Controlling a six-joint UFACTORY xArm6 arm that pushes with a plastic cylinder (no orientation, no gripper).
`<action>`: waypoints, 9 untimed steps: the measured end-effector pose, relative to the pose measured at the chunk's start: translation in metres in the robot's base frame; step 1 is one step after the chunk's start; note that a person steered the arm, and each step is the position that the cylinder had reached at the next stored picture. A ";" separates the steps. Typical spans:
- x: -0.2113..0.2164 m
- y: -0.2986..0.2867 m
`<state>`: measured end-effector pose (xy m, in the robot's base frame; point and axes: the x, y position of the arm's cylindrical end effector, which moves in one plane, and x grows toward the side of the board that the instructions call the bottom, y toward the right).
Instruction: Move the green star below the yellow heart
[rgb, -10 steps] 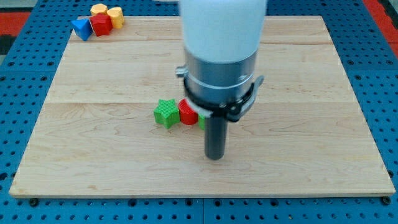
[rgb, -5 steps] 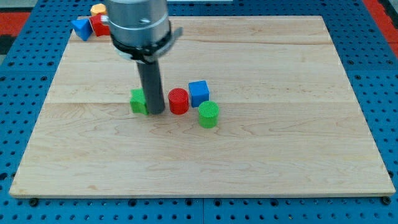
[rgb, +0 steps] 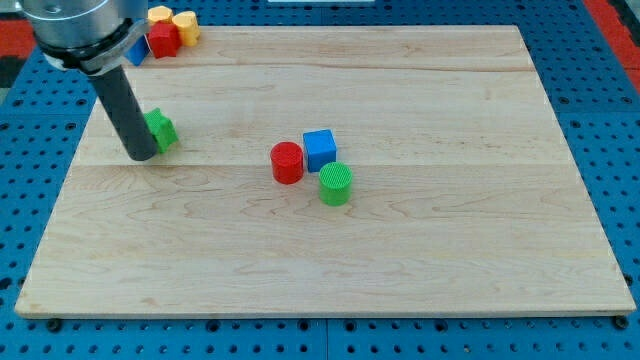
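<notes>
The green star (rgb: 160, 129) lies on the wooden board at the view's left, partly hidden behind my rod. My tip (rgb: 141, 156) rests on the board just left of and slightly below the star, touching or nearly touching it. The yellow heart (rgb: 160, 16) sits at the board's top left corner, in a cluster with a yellow block (rgb: 185, 25), a red block (rgb: 163, 40) and a blue block (rgb: 135, 50) that the arm partly hides. The star is well below that cluster.
A red cylinder (rgb: 287, 163), a blue cube (rgb: 320, 150) and a green cylinder (rgb: 336, 184) sit close together near the board's middle. The board's left edge (rgb: 62, 190) is near my tip.
My tip has swept from the board's middle to the left and upward. The green star has moved left and up with it, away from the red cylinder.
</notes>
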<state>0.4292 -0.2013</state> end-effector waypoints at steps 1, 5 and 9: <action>-0.005 0.002; -0.095 0.002; -0.105 -0.009</action>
